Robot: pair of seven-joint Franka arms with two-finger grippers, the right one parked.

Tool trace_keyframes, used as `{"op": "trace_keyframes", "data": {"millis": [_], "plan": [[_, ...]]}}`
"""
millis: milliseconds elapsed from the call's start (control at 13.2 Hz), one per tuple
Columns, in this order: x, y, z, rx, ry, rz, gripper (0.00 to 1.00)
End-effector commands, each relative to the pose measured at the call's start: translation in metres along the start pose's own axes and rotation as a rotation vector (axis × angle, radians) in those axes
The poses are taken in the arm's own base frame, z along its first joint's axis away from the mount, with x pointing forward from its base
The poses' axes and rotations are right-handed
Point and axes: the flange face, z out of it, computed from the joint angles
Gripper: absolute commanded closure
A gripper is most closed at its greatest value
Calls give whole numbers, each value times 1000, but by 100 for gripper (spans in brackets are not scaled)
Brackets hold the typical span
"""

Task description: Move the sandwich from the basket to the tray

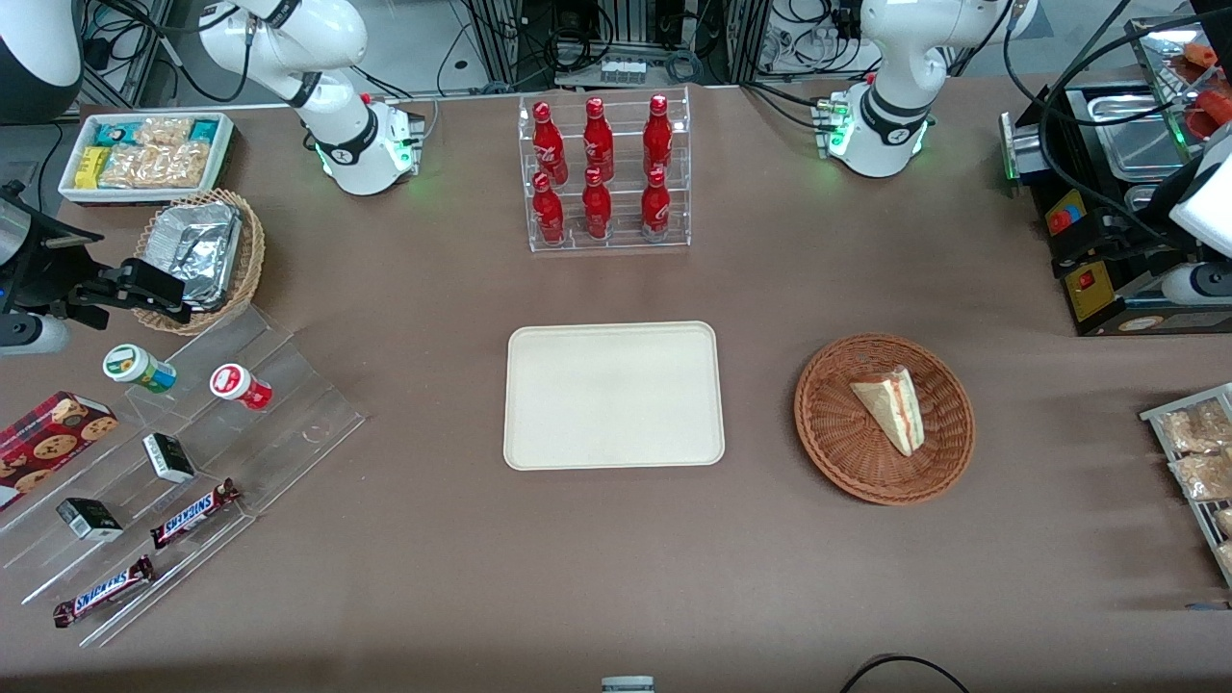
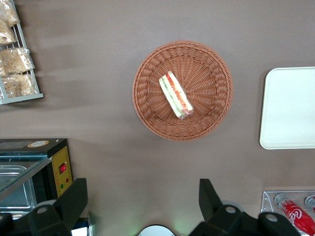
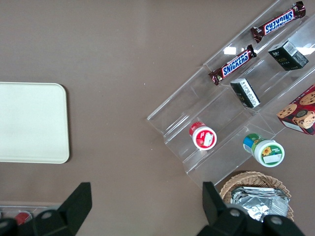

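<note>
The sandwich (image 1: 890, 404), a white bread wedge with a pink and green filling stripe, lies in the round reddish-brown wicker basket (image 1: 828, 433). In the left wrist view the sandwich (image 2: 175, 95) lies near the middle of the basket (image 2: 206, 64). The cream tray (image 1: 614, 395) lies flat beside the basket, toward the parked arm's end, with nothing on it; it also shows in the left wrist view (image 2: 290, 108). My left gripper (image 2: 142, 199) is open and empty, high above the table, farther from the front camera than the basket and apart from it.
A clear rack of red bottles (image 1: 604, 173) stands farther from the front camera than the tray. A black appliance (image 1: 1107, 192) and a wire rack of snack packets (image 1: 1198, 462) sit at the working arm's end. A stepped acrylic stand (image 1: 192, 452), foil basket (image 1: 197, 255) and snack bin (image 1: 144, 154) sit at the parked arm's end.
</note>
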Motion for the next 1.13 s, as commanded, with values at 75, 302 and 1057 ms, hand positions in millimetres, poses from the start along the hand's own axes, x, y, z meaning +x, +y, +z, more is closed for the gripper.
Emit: {"op": "trace_keyframes", "data": {"millis": [75, 302, 1057], "plan": [[2, 8, 5, 8, 2, 29, 0], [21, 7, 27, 11, -7, 6, 0], [80, 15, 200, -30, 90, -430, 0]]}}
